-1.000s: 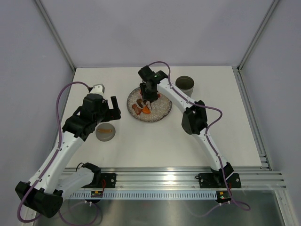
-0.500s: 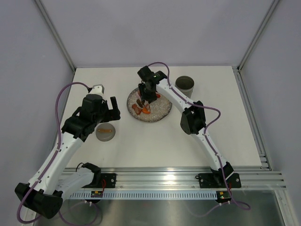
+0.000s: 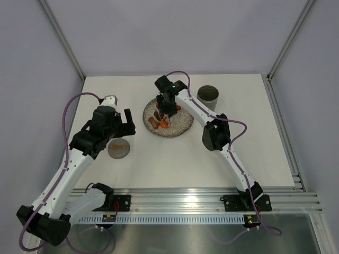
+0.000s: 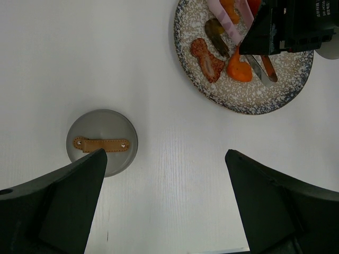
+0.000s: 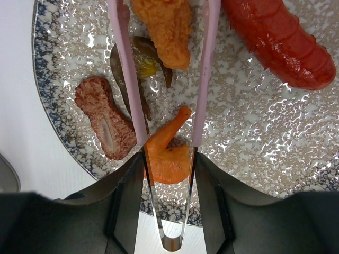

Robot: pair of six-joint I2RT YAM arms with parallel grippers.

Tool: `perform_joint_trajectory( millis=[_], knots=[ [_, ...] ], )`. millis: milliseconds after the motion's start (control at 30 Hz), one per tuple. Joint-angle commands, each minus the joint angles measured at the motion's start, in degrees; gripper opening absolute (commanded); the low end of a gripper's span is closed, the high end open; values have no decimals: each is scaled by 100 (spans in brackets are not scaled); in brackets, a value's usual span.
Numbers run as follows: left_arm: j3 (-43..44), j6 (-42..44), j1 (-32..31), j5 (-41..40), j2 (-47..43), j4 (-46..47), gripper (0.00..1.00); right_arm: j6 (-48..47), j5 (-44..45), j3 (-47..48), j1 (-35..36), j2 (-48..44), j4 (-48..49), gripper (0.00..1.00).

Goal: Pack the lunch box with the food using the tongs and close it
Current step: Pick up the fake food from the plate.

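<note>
Now your right tool (image 5: pixel 168 180) half-closed, gripping tongs (image 5: pixel 126 79) astride orange food piece (image 5: pixel 168 160) on plate (image 5: pixel 254 132); left tool (image 4: pixel 165 156) wide open, empty.

On the white table (image 3: pixel 175 164) in front of me lies a round speckled plate (image 4: pixel 275 90) with a dark blue-grey rim. Well apart from it, to my left, a grey disc (image 4: pixel 108 127) lies flat, a tan strap (image 4: pixel 101 144) fastened across its top by two small studs.
</note>
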Motion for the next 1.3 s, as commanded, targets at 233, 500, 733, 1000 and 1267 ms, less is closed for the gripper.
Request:
perform_joint_trajectory(
  millis=[233,500,733,1000,1267],
  knots=[
    [71,35,-13,-88,-157,82,99,-130,135,395,-14,124,-99,50],
    [89,17,-13,8,-105,117,99,-165,127,61,-14,-367,58,16],
    [150,35,-13,105,9,144,99,-201,12,-106,-14,-798,6,0],
    [238,26,-13,158,80,170,99,-289,-357,-414,-14,-1509,235,0],
    [299,17,-13,211,71,187,99,-482,-260,-950,-312,-2441,393,0]
  ],
)
